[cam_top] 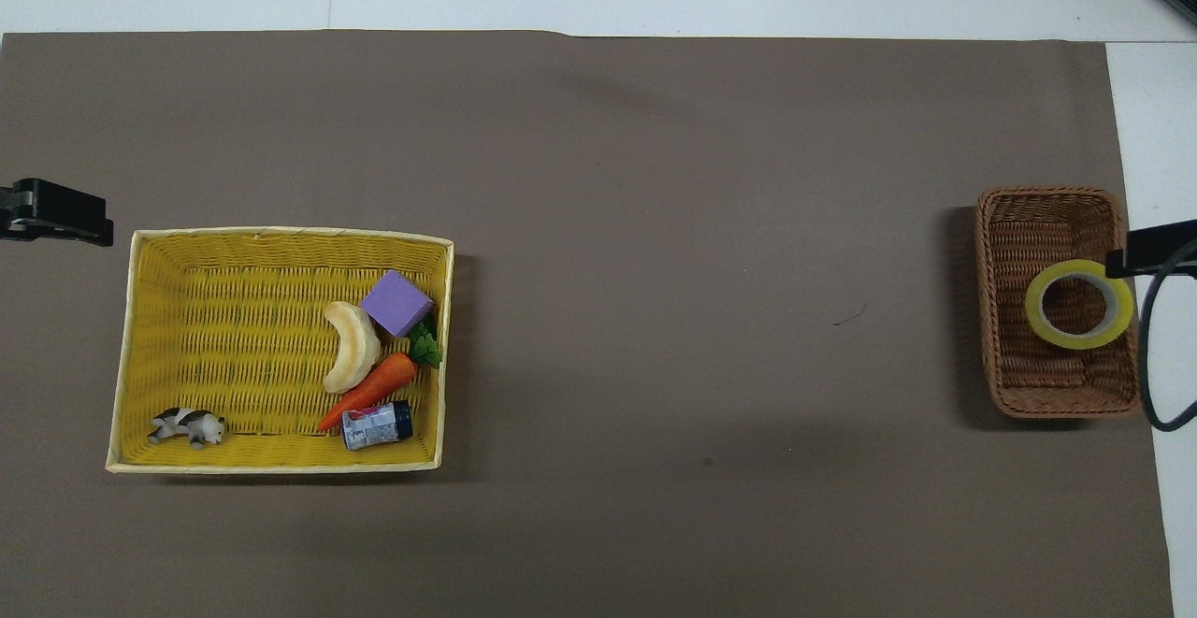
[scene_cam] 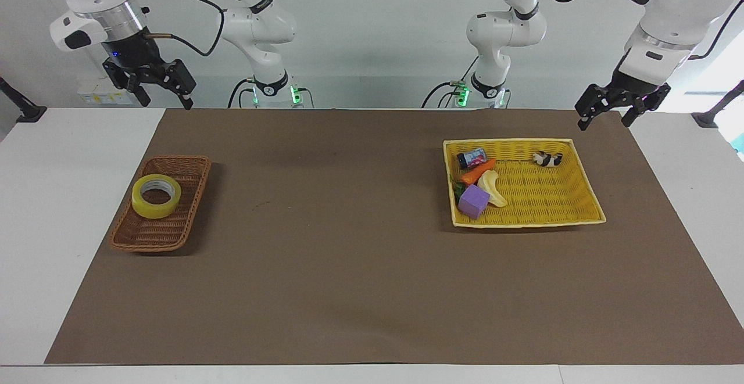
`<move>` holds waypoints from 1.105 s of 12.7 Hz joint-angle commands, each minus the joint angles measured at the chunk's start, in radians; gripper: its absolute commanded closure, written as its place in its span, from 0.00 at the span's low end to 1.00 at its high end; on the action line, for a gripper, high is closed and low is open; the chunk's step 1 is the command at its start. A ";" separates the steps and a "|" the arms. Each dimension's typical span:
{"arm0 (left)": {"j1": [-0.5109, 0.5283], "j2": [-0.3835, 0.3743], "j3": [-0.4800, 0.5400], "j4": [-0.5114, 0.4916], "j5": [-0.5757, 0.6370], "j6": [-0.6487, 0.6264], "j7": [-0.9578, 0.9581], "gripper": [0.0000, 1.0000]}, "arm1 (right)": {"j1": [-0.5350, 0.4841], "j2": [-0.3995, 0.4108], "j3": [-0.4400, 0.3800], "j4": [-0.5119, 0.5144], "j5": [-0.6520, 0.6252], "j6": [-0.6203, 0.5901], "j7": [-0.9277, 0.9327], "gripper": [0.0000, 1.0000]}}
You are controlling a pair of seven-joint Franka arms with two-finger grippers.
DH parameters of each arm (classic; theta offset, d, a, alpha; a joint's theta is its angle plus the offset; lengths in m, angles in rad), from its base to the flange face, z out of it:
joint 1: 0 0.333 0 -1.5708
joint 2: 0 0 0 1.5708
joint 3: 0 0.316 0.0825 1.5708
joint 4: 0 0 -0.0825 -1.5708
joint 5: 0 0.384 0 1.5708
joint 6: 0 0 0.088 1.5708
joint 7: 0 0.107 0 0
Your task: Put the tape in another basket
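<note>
The tape (scene_cam: 156,196), a yellow roll with a pale core, lies flat in the brown wicker basket (scene_cam: 146,243) at the right arm's end of the table. It also shows in the overhead view (cam_top: 1078,304), inside the basket (cam_top: 1047,195). My right gripper (scene_cam: 165,103) is open and empty, raised high above the table's edge on the robots' side of the basket, clear of the tape. My left gripper (scene_cam: 604,122) is open and empty, held still in the air above the mat beside the yellow basket.
The yellow basket (scene_cam: 584,216) at the left arm's end holds a purple block (scene_cam: 474,201), a banana slice (scene_cam: 493,189), a carrot (scene_cam: 478,171), a small can (scene_cam: 472,157) and a toy cow (scene_cam: 547,158). Brown mat (scene_cam: 325,227) lies between the baskets.
</note>
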 commanded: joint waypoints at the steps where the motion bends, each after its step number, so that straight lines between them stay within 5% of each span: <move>1: 0.003 -0.004 -0.003 0.010 0.016 -0.009 0.002 0.00 | 0.001 0.015 0.006 0.033 -0.008 -0.025 -0.017 0.00; 14: 0.003 -0.004 -0.003 0.010 0.016 -0.009 0.002 0.00 | 0.008 -0.010 0.016 -0.021 -0.023 -0.009 -0.010 0.00</move>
